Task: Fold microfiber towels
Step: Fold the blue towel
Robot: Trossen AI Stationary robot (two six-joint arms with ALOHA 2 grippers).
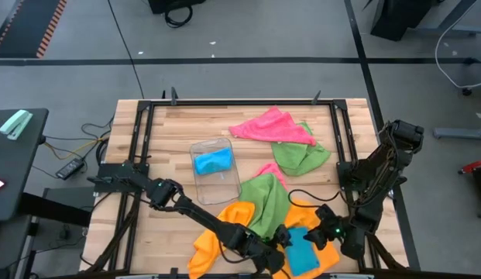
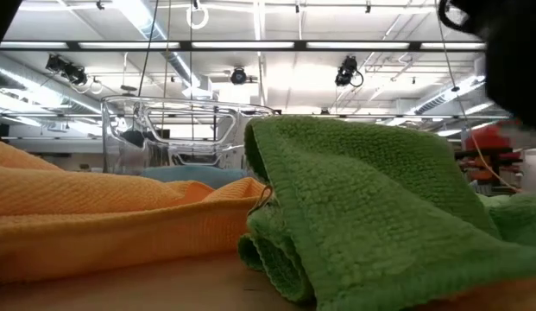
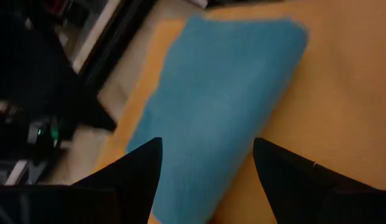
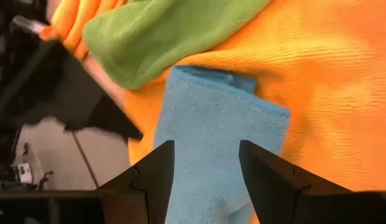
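Folded blue towel (image 1: pixel 302 252) lies on orange towel (image 1: pixel 211 239) at tabletop's near edge, soft, light, limp: pinch a corner; left gripper (image 3: pixel 205 163) and right gripper (image 4: pixel 205 163) fingers released above it.

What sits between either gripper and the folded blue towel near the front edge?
Nothing visible. Left gripper and right gripper both hang open directly over the blue towel, which lies uncovered on the orange towel.
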